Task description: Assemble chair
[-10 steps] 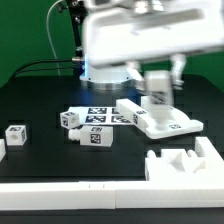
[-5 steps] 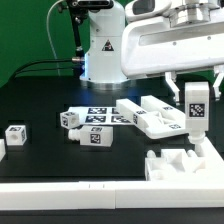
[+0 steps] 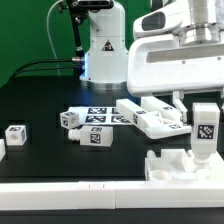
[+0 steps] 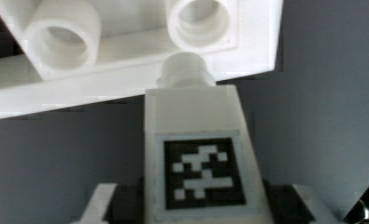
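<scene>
gripper (image 3: 204,101) clamps upright tagged leg (image 3: 205,128) just above holed block (image 3: 180,163), slab (image 3: 160,123) and small blocks (image 3: 70,119) nearby.

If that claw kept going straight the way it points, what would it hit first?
Probably the white holed block below: the tagged bar held in the gripper would touch it first.

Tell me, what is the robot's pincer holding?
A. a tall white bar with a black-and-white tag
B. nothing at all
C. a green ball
A: the pincer is shut on the tall white bar, whose tag faces the camera, held upright over the notched white block.
</scene>
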{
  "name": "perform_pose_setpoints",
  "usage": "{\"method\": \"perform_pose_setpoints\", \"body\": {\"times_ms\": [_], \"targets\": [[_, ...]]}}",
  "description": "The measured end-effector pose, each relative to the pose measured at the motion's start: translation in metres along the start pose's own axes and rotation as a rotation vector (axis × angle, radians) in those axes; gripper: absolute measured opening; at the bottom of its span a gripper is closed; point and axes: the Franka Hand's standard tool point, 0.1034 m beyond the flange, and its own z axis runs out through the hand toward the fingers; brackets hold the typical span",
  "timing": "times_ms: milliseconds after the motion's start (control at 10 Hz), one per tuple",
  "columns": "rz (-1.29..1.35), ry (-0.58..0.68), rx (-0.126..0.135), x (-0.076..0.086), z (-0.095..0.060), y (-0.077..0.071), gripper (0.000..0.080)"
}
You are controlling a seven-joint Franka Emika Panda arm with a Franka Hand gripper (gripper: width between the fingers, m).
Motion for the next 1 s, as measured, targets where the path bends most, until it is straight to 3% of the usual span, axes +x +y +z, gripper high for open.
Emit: {"method": "perform_pose_setpoints", "body": {"times_ms": [1000], "targets": [[-0.028, -0.014, -0.011, -0.027, 0.022, -0.009, 0.0286]]}}
